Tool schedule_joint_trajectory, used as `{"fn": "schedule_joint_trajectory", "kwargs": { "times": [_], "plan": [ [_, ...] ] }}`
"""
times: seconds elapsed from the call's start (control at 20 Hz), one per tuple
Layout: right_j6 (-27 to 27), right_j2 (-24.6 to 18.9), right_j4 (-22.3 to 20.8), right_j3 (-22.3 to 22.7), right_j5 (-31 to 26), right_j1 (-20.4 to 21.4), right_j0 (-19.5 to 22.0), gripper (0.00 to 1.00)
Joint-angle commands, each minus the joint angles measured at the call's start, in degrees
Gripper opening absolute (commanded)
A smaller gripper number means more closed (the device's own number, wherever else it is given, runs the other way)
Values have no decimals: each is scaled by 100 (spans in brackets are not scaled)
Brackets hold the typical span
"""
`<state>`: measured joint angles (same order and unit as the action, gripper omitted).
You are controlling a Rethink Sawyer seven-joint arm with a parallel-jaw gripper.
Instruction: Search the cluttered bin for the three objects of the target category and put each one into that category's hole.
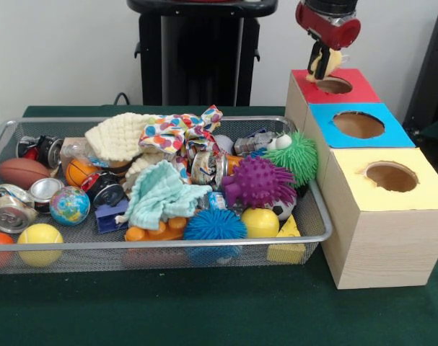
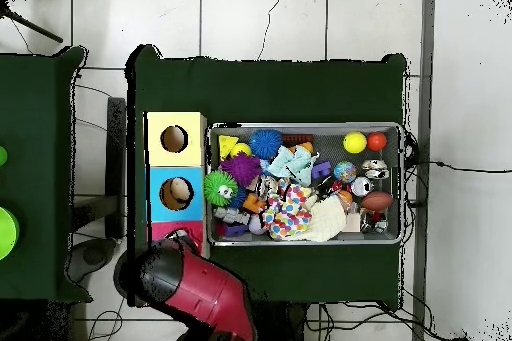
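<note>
Hanging above the round red-surround hole [image 1: 334, 85] at two o'clock in the front view, the fingers [image 1: 321, 66] pinch a pale yellow object [image 1: 327, 61]; the silver wire-mesh bin [image 1: 9, 133] sits at nine o'clock on the green bench [image 1: 204, 310].

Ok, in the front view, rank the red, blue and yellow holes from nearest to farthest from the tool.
1. Red-surround hole: directly beneath the tool, at the far end of the boxes.
2. Blue-surround hole: the middle box.
3. Yellow-surround hole: the box closest to the camera.
</note>
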<state>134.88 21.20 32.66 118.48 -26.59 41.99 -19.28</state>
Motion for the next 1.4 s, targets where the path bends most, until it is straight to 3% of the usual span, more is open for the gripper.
{"fn": "schedule_joint_trajectory", "kwargs": {
  "times": [0.05,0.4,0.75,1.4],
  "plan": [
    [962,-789,311,563,652,-43,237,0],
    [1215,-960,340,471,901,-231,220,0],
    [1506,-586,260,116,274,-217,-90,0],
    [1552,-635,429,100,159,-152,-102,0]
  ]
}}
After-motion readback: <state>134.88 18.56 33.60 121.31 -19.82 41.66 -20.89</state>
